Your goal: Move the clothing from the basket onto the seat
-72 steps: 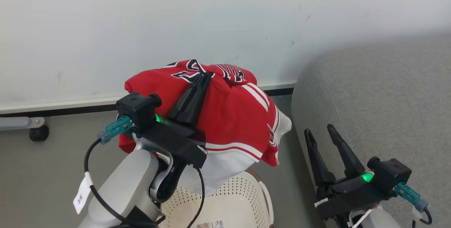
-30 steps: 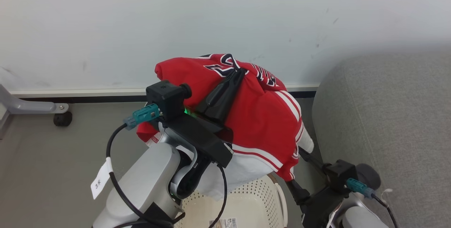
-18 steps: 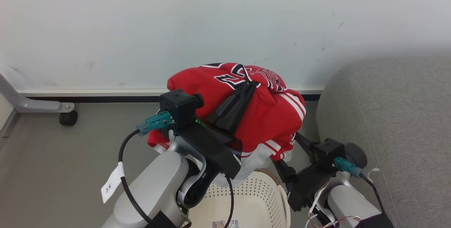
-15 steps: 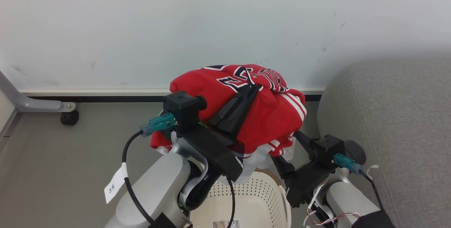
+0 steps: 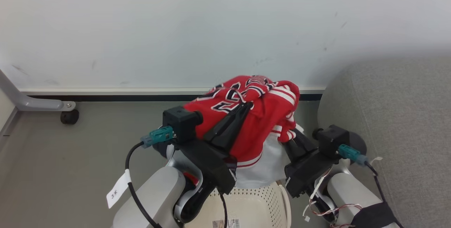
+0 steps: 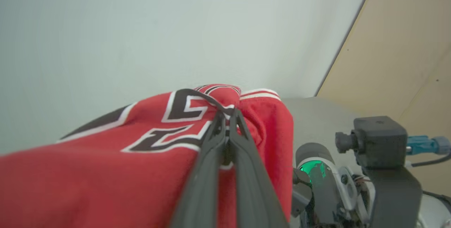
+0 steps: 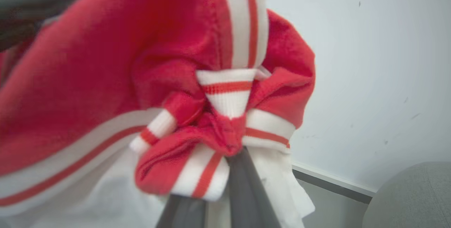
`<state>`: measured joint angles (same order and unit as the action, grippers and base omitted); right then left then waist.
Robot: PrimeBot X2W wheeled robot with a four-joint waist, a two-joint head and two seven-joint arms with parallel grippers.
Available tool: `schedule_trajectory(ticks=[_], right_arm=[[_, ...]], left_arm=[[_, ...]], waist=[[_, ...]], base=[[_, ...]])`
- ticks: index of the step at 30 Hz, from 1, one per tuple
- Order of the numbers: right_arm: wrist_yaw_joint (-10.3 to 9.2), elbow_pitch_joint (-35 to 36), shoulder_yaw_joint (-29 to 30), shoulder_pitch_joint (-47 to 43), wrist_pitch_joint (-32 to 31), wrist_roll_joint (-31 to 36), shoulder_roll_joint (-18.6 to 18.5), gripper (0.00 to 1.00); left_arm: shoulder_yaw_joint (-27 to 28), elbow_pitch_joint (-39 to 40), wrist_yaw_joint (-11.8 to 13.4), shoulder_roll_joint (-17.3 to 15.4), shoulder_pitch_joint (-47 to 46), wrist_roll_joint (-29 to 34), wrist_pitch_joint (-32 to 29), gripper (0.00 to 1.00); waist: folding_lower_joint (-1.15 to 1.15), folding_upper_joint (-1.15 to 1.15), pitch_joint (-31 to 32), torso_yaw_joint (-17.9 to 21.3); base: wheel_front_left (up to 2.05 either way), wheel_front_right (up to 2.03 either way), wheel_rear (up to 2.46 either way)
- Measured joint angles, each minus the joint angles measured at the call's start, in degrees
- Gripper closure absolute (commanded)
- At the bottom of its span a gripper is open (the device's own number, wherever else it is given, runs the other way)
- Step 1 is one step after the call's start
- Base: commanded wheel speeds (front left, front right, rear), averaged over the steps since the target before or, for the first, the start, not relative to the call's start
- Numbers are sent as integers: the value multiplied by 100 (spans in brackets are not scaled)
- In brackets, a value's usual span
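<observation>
From where I stand, everything turns on one thing: the seat lies off the basket's right side, and the clothing hangs straight above the basket, not yet over any grey cushion.

The red bundle is strung between two grips. The left gripper has its fingers pressed together on a fold at the top of the bundle, right among the black-and-white lettering. That is the high point above the basket. The right gripper comes in from the basket's seat side and lower down. In its own wrist view the dark fingers meet at a knot of bunched red cloth and striped trim, so I judge it clenched on the hem.

The bundle's long line therefore slopes from the pinch high over the basket's middle down towards the side facing the seat. The white lining sags below both grips and ends just above the basket's rim; I cannot tell whether it touches.

The right arm is the nearer one to the seat, so it would take the clothing alone and the left would let go. To my eye the load needs to travel sideways, away from the basket and over the seat's rounded edge. The hanging lining should be lifted clear of the rim first, or it may drag the light basket along. The wall stands close behind the basket, leaving little room that way.
</observation>
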<state>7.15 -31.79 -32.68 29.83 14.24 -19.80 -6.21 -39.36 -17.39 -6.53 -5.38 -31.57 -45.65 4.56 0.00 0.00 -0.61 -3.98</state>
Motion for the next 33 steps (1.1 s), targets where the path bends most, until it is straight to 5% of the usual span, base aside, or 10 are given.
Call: schedule_trajectory(ticks=[12, 13, 14, 15, 16, 17, 33], right_arm=[[0, 641, 489, -104, 4, -141, -304, 100], [0, 704, 527, -104, 4, -144, -320, 100], [0, 771, 558, -104, 4, -144, -333, 100], [0, 828, 584, -104, 4, -145, -334, 100], [0, 888, 612, -106, 4, -147, -337, 100], [0, 943, 630, -107, 5, -166, -347, 100], [0, 1775, 962, 74, 12, -396, -684, 100]], left_arm=[[-26, -336, -2, -69, 266, -19, -19, 100], [-32, -374, -2, -70, 266, -18, -22, 75], [-33, -396, -2, -68, 268, -18, -27, 75], [-33, -419, -2, -68, 268, -18, -27, 47], [-35, -456, -2, -64, 265, -18, -27, 3], [-35, -491, -2, -57, 265, -18, -27, 0], [-27, -670, 3, -143, 250, -2, 60, 0]], waist=[[0, 0, -54, 253], [0, 0, -58, 272], [0, 0, -63, 289], [0, 0, -69, 304], [0, 0, -75, 318], [0, 0, -82, 326], [0, 0, -169, 440]], base=[[0, 0, 0], [0, 0, 0], [0, 0, 0], [0, 0, 0], [0, 0, 0], [0, 0, 0], [0, 0, 0]])
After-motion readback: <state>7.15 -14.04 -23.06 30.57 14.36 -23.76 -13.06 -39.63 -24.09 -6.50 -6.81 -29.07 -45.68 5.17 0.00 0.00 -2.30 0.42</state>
